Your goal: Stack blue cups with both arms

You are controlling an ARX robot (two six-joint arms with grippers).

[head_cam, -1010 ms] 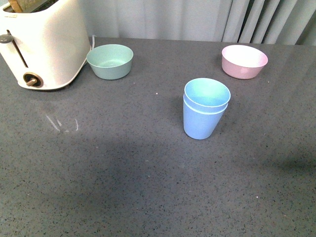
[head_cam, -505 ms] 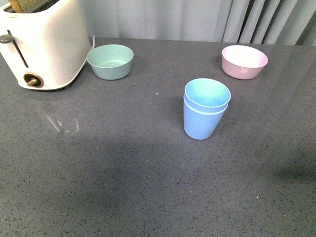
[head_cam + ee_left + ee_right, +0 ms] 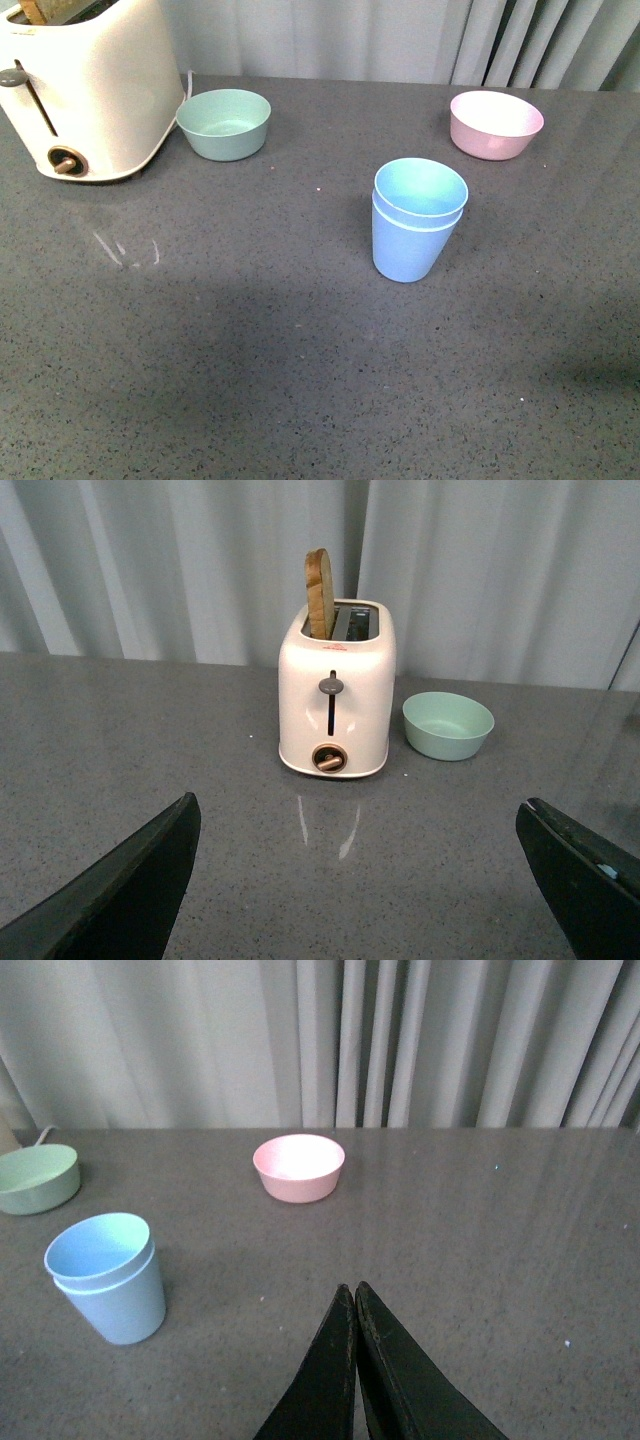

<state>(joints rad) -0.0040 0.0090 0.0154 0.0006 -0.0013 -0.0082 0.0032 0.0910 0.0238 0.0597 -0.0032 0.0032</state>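
The two blue cups (image 3: 415,220) stand nested, one inside the other, upright on the grey table right of centre in the front view. They also show in the right wrist view (image 3: 107,1277). Neither arm shows in the front view. My left gripper (image 3: 360,815) is open and empty, its black fingers (image 3: 130,880) wide apart above bare table, facing the toaster. My right gripper (image 3: 353,1290) is shut and empty, its fingertips pressed together, well apart from the cups. The cups are out of the left wrist view.
A white toaster (image 3: 85,90) with a wooden slice in it stands at the back left. A mint-green bowl (image 3: 223,123) sits beside it. A pink bowl (image 3: 495,124) sits at the back right. Grey curtains hang behind the table.
The cups and bowls have not moved. A dark shadow at the table's right edge has shrunk and drifted lower.
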